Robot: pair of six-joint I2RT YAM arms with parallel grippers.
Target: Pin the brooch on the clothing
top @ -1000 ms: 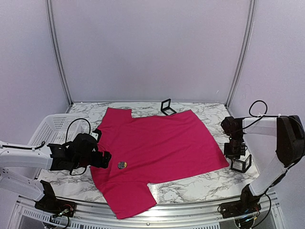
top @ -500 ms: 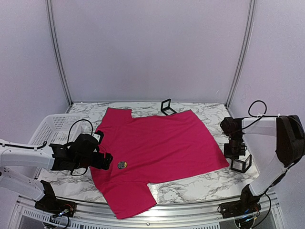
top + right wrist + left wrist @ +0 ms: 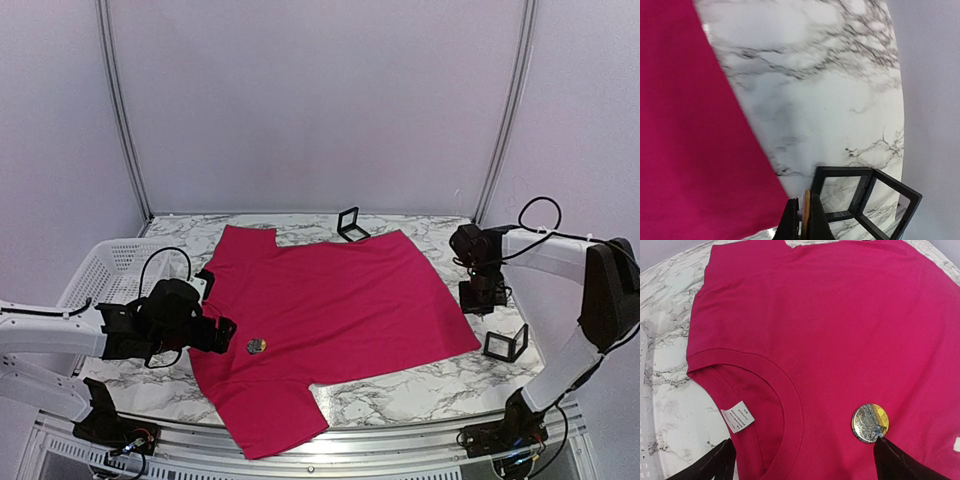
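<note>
The magenta clothing (image 3: pixel 340 300) lies flat on the marble table. A round silver-and-yellow brooch (image 3: pixel 256 346) rests on its chest beside the collar. My left gripper (image 3: pixel 222 335) hovers low over the neckline, open. In the left wrist view the brooch (image 3: pixel 869 423) is seen by the tip of one of the fingers (image 3: pixel 890 460), and the white neck label (image 3: pixel 737 416) lies by the other. My right gripper (image 3: pixel 480 300) hangs just beyond the shirt's right hem. In the right wrist view it (image 3: pixel 804 200) is shut on a thin orange-edged brooch (image 3: pixel 805 215) seen edge-on.
An open black frame case (image 3: pixel 505 343) stands on the marble at the right, just beyond my right fingers (image 3: pixel 865 195). A second black case (image 3: pixel 351 224) sits at the back by the shirt's far side edge. A white plastic basket (image 3: pixel 105 265) stands at the left edge.
My right gripper closed fully and lifted away from the black case, moving back and left towards the shirt's edge. The left gripper stayed open and barely shifted.
</note>
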